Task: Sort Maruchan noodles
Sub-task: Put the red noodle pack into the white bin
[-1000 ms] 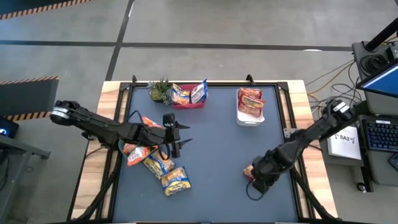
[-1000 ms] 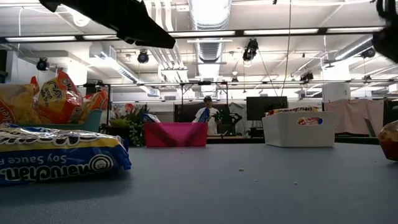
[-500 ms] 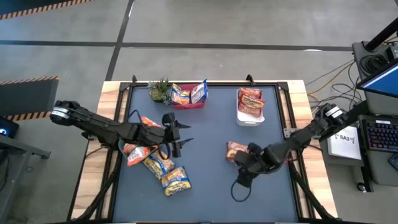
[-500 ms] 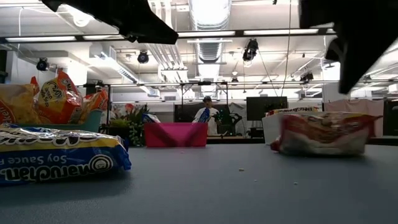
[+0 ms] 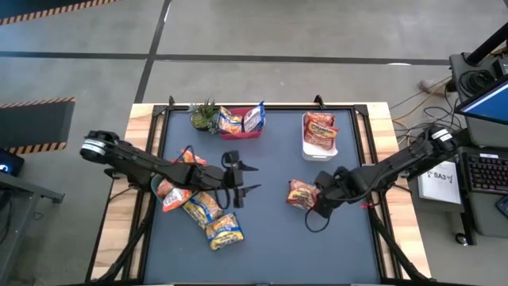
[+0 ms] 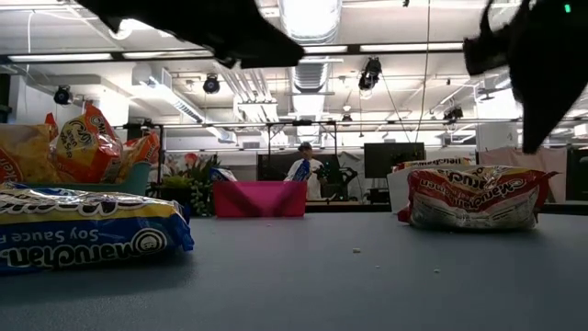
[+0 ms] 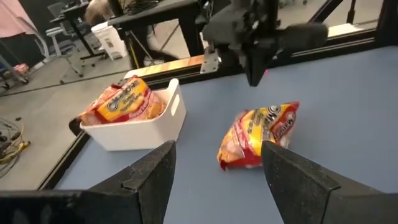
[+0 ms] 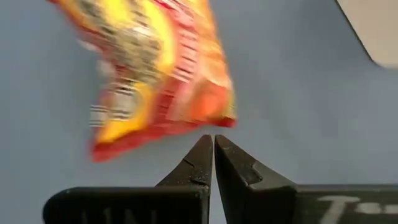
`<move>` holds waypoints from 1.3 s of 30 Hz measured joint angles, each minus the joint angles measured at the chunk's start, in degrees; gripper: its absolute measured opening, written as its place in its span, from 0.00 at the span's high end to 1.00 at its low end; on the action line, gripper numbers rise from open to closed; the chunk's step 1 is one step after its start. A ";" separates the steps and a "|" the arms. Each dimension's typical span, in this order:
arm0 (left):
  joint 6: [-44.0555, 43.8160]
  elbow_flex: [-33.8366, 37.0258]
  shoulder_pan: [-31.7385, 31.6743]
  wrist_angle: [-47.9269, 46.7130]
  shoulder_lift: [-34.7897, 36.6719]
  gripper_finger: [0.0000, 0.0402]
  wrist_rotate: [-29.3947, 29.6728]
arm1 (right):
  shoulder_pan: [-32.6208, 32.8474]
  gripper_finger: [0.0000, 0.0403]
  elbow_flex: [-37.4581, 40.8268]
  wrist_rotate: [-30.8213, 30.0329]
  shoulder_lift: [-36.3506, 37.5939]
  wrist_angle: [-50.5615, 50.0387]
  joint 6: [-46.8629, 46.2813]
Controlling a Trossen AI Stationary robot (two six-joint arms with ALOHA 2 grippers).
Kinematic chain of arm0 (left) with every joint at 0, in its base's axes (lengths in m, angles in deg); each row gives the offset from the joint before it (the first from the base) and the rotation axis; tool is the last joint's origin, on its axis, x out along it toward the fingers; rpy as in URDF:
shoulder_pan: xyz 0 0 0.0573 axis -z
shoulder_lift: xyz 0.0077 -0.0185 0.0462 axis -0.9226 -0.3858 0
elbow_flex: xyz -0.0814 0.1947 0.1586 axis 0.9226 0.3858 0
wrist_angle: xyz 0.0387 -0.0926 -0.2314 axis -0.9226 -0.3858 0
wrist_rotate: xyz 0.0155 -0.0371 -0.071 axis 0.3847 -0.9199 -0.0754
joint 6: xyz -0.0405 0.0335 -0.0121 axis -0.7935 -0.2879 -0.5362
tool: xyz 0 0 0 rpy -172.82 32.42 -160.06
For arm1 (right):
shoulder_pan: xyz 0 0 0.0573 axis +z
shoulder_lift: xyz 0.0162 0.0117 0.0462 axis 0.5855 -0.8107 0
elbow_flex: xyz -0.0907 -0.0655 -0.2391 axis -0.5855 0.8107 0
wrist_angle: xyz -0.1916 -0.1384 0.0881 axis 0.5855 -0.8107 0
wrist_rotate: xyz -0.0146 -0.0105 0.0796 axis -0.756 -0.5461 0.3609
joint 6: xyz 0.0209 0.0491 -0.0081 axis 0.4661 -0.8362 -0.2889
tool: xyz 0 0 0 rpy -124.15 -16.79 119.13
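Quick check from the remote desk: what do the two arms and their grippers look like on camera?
Both arms are dark, slim and jointed. The left gripper has two thin black fingers; a silvery joint sits near its base. The right gripper has flat black fingers, white lettering on its body and a black cable loop.

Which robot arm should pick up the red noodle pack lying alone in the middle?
Probably the left. The right gripper, jaws shut and empty, sits right beside the red packet. The left gripper, jaws open, is farther off but aimed at the packet.
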 joint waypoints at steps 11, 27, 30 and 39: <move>0.03 -9.60 -0.16 -0.16 -12.21 0.49 3.76 | -2.60 0.98 14.21 -1.77 0.09 27.32 6.34; -7.77 -9.65 0.15 -2.66 -16.09 0.70 0.63 | -7.23 0.98 12.70 -10.04 2.74 41.61 22.78; -8.27 -9.73 0.60 -0.30 -18.95 0.78 -0.79 | -7.25 0.98 13.57 -10.02 2.65 40.76 21.21; -8.87 -9.73 0.19 20.45 -28.23 0.99 -1.16 | -7.25 0.98 17.47 -15.92 2.09 49.78 22.64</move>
